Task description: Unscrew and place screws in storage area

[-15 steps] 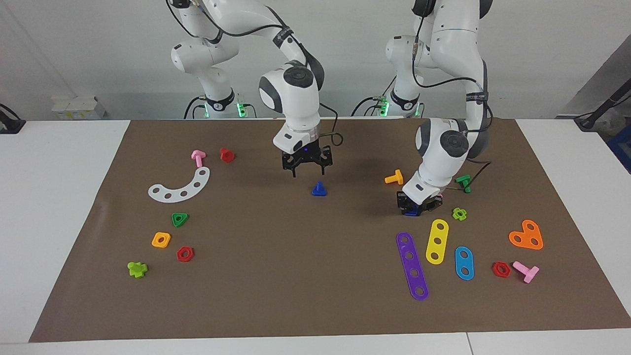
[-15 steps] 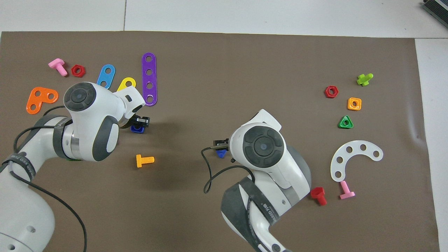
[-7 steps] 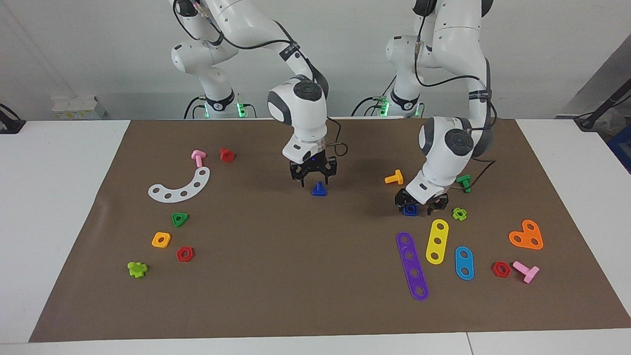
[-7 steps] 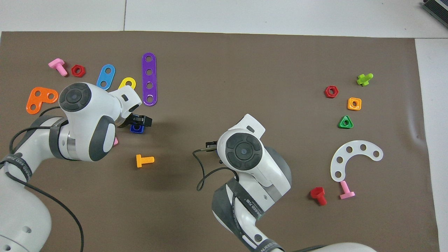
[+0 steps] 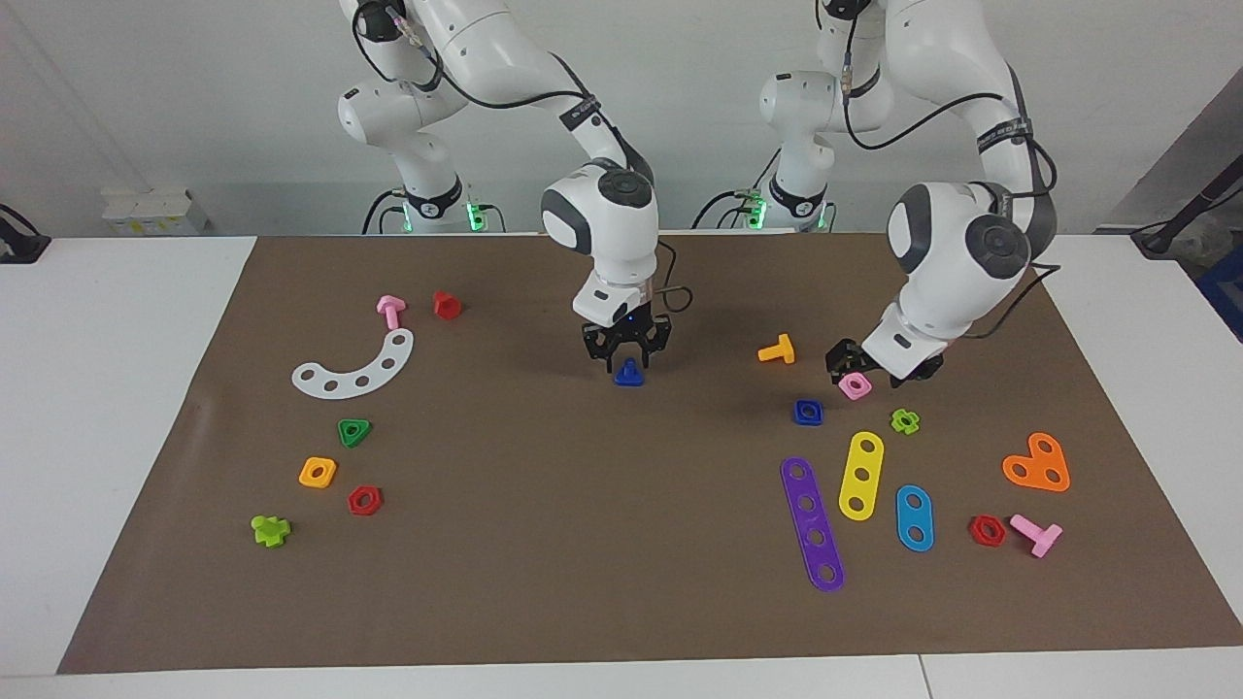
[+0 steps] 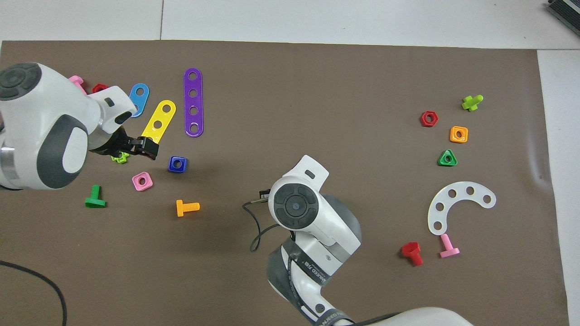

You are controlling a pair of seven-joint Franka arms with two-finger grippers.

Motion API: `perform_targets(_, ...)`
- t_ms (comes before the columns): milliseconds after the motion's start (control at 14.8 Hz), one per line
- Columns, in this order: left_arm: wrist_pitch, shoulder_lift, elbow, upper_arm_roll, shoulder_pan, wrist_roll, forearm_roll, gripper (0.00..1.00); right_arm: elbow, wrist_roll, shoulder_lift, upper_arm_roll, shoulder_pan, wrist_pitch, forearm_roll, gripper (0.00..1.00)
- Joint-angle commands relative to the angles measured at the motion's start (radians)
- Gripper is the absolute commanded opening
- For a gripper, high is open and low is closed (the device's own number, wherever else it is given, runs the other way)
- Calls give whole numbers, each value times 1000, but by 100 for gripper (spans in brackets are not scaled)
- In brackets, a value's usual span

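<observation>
Judged from how the pieces lie, the unscrewing looks done and the putting away is left.

At the left of the facing view, loose parts lie scattered on the brown mat (image 5: 544,582), among them a white curved strip (image 5: 354,369). No bin or marked storage spot shows there or elsewhere, so I cannot tell where the bolt is meant to go.

In the middle of the facing view, slightly above centre, the blue bolt (image 5: 628,374) stands alone on the mat on its flat head, with the shaft pointing up. It is well apart from any nut. The right arm bends down to it from the upper left of that view, with the wrist close to vertical. The right gripper (image 5: 627,351) points straight down over the bolt. Its fingers are spread, one on each side of the shaft tip, and not yet closed on it. In the overhead view the arm hides the bolt.

Farther right, the blue nut (image 5: 808,412) lies free on the mat. The left arm slants down from the upper right. The left gripper (image 5: 864,367) points almost straight down over a pink nut (image 5: 855,386). This gripper is wide open. It is moving.
</observation>
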State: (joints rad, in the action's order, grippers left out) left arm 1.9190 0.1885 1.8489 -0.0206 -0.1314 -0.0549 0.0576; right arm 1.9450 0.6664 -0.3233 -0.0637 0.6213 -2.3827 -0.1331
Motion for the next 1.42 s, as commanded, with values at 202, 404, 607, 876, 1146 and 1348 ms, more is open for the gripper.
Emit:
perform_targets(202, -89, -136, 75, 4, 90, -54, -5, 100, -8, 35, -5, -1, 0, -3, -26, 7)
perform_targets(404, -109, -196, 76, 4, 99, -43, -9, 100, -8, 32, -3, -1, -2, -1, -26, 0)
perform_targets(607, -143, -242, 43, 2, 101, -42, -12, 100, -11, -2, 18, 1, -46, 2, -26, 0)
perform_targets(876, -260, -227, -118, 2, 99, -34, -24, 100, -6, -129, 58, 1, -181, 36, -26, 0)
perform_targets(1146, -385, -185, -292, 19, 79, -33, -136, 100, -6, -275, 53, 1, -320, 40, -23, 0)
perform_targets(1348, -394, -191, -306, 40, 81, -29, -136, 100, -5, -361, 44, -1, -423, 30, -11, 0)
